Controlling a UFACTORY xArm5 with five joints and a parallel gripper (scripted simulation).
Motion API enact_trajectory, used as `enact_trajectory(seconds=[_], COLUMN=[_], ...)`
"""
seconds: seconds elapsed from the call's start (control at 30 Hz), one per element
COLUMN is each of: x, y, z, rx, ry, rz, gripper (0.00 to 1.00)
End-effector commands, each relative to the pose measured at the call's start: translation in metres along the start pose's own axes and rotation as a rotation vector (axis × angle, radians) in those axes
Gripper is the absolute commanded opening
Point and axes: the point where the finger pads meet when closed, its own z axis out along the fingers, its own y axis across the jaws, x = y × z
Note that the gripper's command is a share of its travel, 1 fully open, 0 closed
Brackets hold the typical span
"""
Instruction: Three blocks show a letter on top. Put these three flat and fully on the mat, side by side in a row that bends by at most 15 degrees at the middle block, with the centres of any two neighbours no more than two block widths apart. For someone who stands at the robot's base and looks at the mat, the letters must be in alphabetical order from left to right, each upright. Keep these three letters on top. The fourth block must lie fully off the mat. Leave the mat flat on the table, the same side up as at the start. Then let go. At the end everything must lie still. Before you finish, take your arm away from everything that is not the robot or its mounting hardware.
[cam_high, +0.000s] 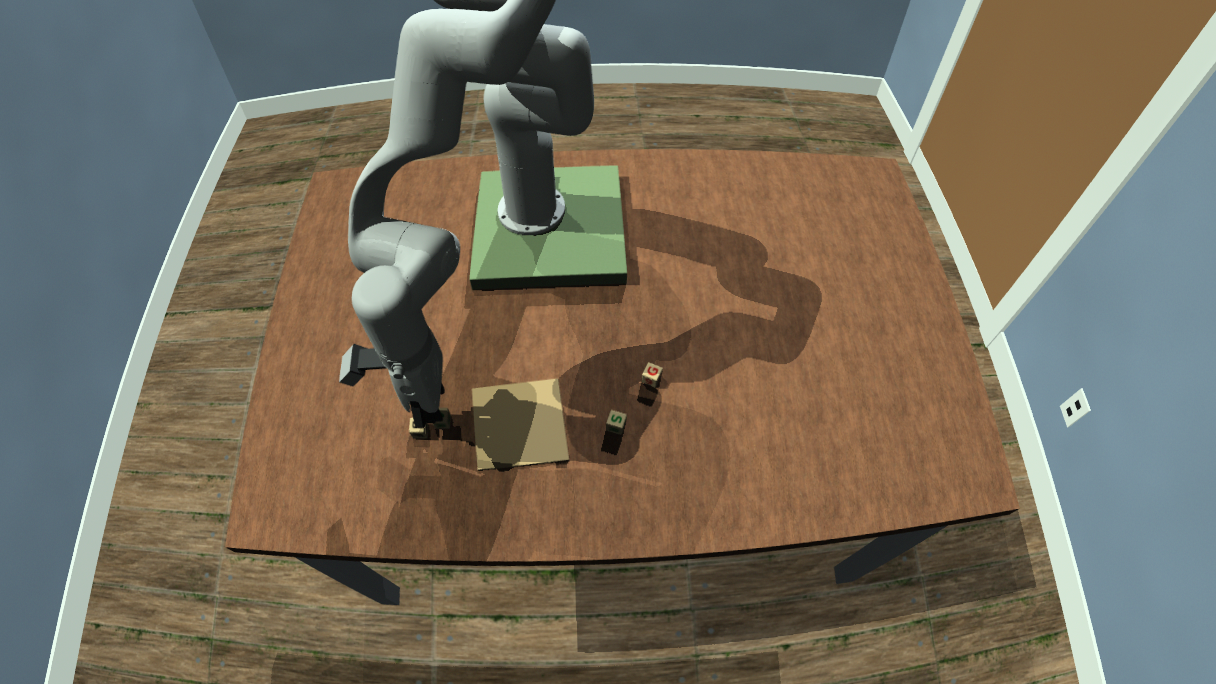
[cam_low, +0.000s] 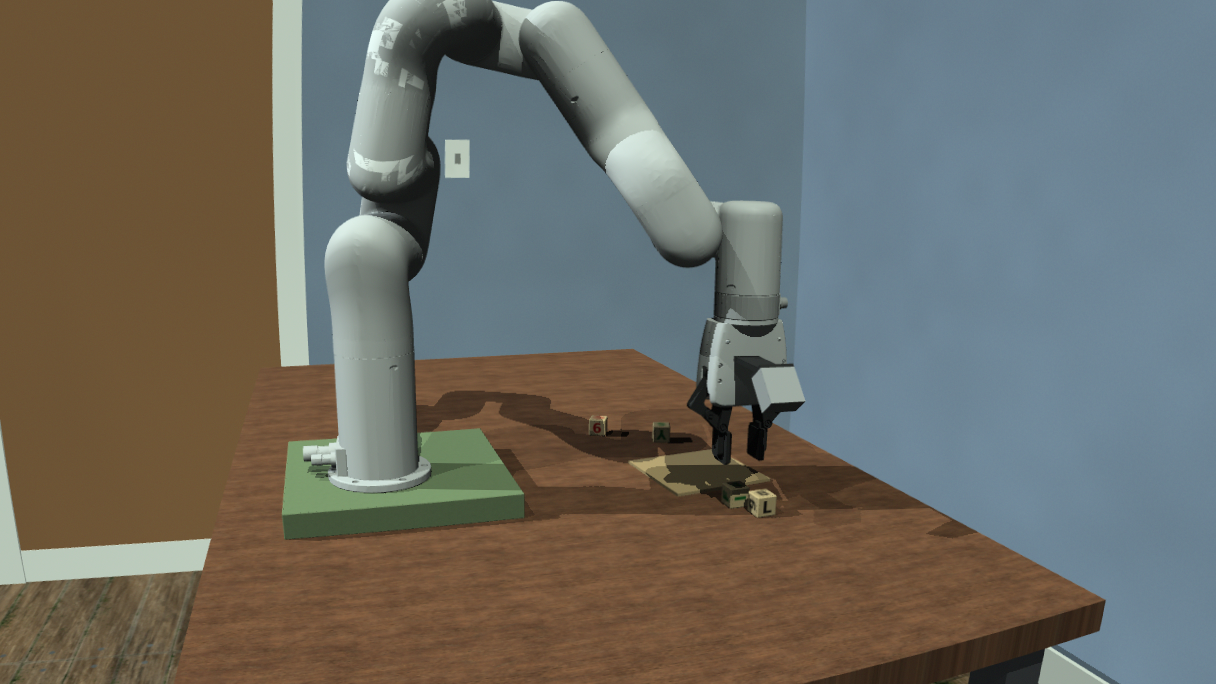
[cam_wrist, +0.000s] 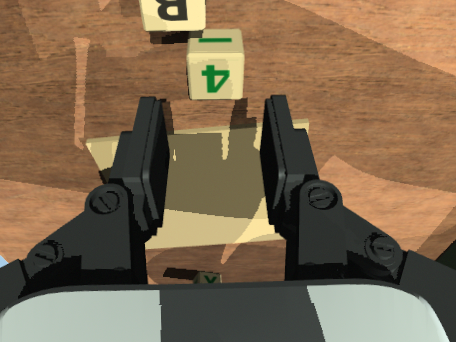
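My gripper is open and empty, raised above the table near the mat's left edge in the top view. The block with green 4 on top stands just off the mat, beyond the fingertips in the wrist view. The B block lies close beside it, farther from the mat, cut off at the wrist view's top. The S block and the G block lie off the mat, on its other side. The mat lies flat.
The green base plate carries the arm behind the mat. The table extends around the mat and blocks. Arm shadows cross the mat and table.
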Motion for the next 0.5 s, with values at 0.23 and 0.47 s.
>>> enact_trajectory(seconds=[0.23, 0.47], x=[0.000, 0.000], y=[-0.001, -0.001], z=[-0.033, -0.035], rx=[0.002, 0.002], ry=[0.001, 0.001], rz=[0.000, 0.000], gripper=[0.42, 1.00])
